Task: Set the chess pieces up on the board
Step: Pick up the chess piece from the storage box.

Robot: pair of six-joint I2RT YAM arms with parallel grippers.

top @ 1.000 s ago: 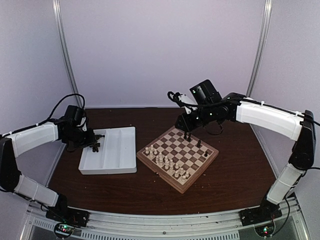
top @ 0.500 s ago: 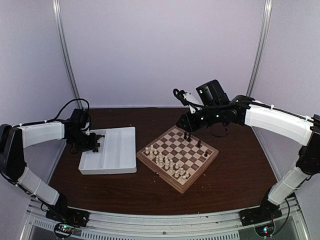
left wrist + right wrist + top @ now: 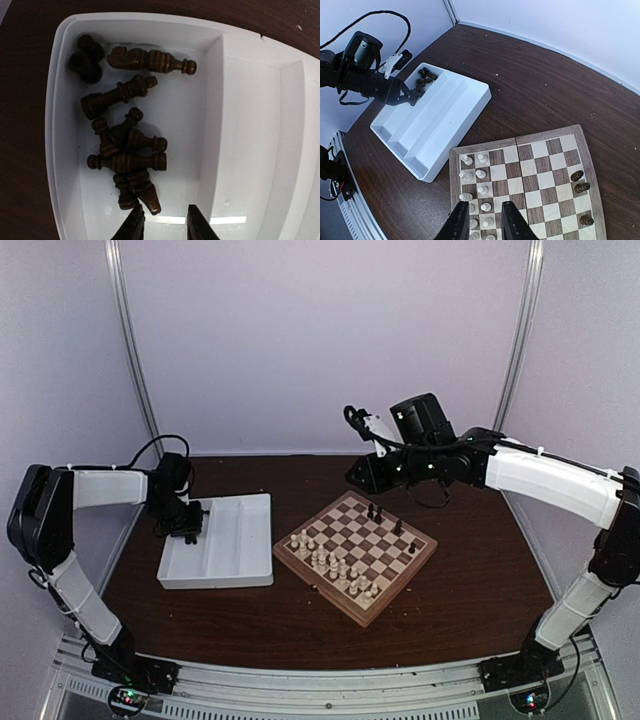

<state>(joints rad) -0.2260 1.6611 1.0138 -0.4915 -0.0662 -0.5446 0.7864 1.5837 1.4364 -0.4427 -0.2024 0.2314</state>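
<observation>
Whereas one second earlier the right claw (image 3: 358, 475) hung well above the far corner of the board (image 3: 318, 592), it now stands higher and farther back, clear of the squares. Its fingers are parted by a narrow gap and hold nothing. Over the same interval the left arm's shoulder link has swung upward at the left edge of the scene. The left claw (image 3: 188, 530) has come down over the far-left corner of the white tray (image 3: 235, 540). The pieces on the board show no change of place.

The left wrist view shows the left claw (image 3: 162, 220) slightly open and empty. Its tips sit just beside the near end of a heap of chess pieces (image 3: 125, 150); whether they touch cannot be told. These pieces are dark brown, turned and glossy. Most lie on their sides and cross one another in the tray's left compartment, at its far end. The other two compartments hold none.

Four further dark figures (image 3: 397, 527) stand upright along the far-right side of the board. Cream-white figures (image 3: 335, 570) stand in rows along its near-left side.

The board lies turned corner-forward on the dark bench (image 3: 470, 580), just right of the tray. Its squares are light and dark brown inside a tan rim.
</observation>
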